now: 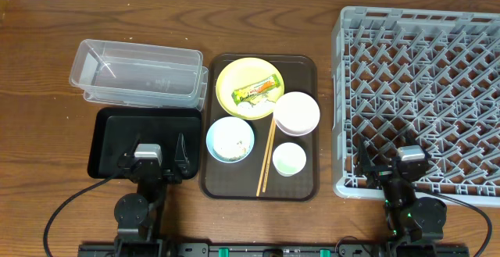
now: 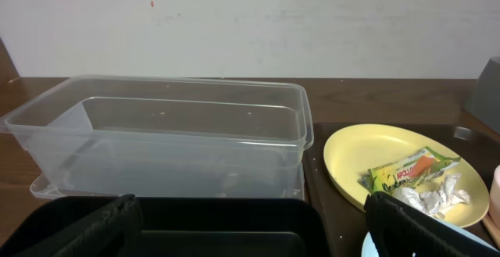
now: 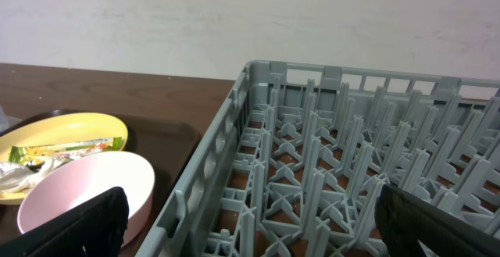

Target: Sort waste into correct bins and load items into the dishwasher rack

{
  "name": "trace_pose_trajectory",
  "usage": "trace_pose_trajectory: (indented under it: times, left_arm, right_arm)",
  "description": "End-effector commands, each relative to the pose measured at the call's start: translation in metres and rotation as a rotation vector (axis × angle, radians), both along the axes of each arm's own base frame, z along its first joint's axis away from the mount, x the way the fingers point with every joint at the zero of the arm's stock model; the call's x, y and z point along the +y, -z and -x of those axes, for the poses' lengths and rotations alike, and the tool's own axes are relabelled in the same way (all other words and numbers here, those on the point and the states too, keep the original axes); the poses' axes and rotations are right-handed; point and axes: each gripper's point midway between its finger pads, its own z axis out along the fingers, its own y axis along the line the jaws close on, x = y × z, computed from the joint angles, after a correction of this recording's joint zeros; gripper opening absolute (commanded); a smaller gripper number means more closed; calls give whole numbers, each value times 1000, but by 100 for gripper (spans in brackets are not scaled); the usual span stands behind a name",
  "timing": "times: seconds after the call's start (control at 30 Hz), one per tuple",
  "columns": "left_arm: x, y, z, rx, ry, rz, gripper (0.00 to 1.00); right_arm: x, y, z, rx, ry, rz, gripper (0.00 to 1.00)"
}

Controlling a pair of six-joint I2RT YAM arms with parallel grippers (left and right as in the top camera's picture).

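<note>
Nothing's been picked up yet: the left gripper (image 1: 153, 152) hangs over the black tray (image 1: 109, 132) with its jaws spread wide and empty, and the right gripper (image 1: 388, 154) is the same over the near edge of the dishwasher rack (image 1: 422, 69). Everything to sort sits on the brown serving tray (image 1: 301, 66) between them: snack wrapper (image 1: 256, 93) and crumpled tissue (image 1: 248, 108) on the yellow plate (image 1: 231, 77), rice scraps (image 1: 231, 141) in the light blue bowl (image 1: 211, 136), with the pink bowl (image 1: 296, 112), cup (image 1: 289, 159) and chopsticks (image 1: 266, 159) alongside. I'd clear the trash first so the plate goes in clean. The left arm looks closest, so drop onto the wrapper from above, pinch across its narrow width, and keep clear of the tissue tucked against it or both will lift. The clear tub (image 1: 137, 73) is just behind the black tray, so it's a short trip either way
</note>
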Motion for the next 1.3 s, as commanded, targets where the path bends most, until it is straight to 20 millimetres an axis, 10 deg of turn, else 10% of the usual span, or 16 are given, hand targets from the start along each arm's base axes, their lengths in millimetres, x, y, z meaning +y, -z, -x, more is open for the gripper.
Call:
trace_pose_trajectory:
  times: [0.0,1.27]
  left_arm:
    - [-2,14,1,46,14,-9,94]
    - [-2,14,1,46,14,-9,94]
  right_arm:
    - [2,0,0,-2,-7,7,99]
    - [2,0,0,-2,-7,7,99]
